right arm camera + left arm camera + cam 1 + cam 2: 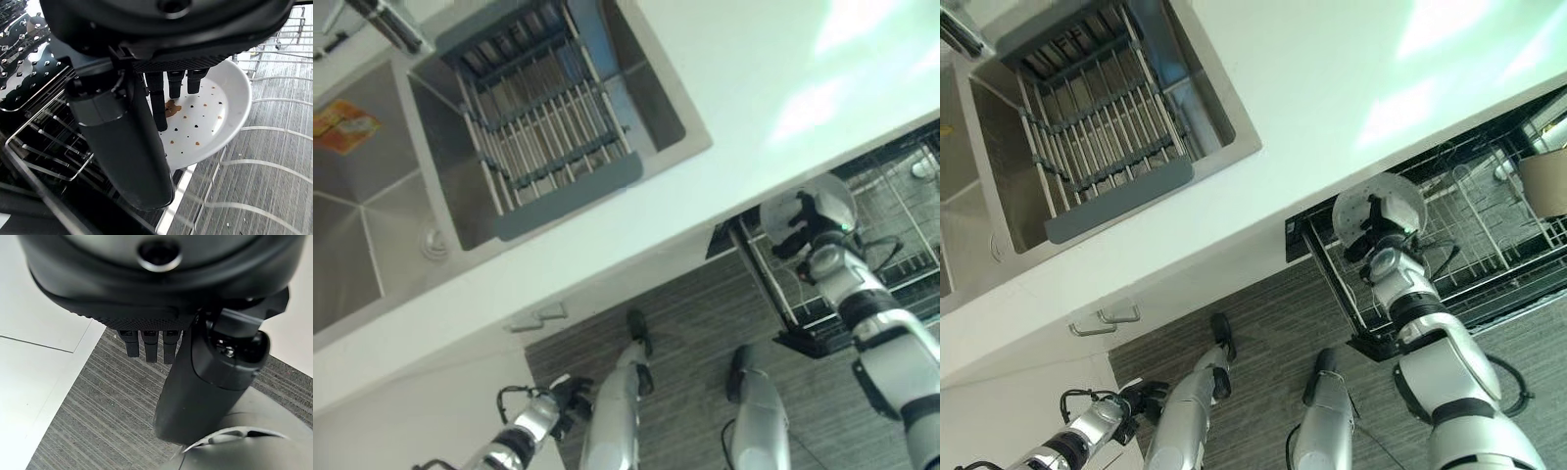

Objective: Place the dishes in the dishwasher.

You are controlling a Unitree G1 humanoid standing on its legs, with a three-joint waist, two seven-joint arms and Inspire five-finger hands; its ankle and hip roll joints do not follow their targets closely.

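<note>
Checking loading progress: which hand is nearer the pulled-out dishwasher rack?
Right. The right hand is open above a white plate in the dishwasher rack; the left hand hangs low beside the cabinet, far off.

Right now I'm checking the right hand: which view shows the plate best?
The right wrist view: the white dotted plate shows close up, lying in the dishwasher rack under the open right hand. Both eye views show it small and partly behind that hand.
</note>
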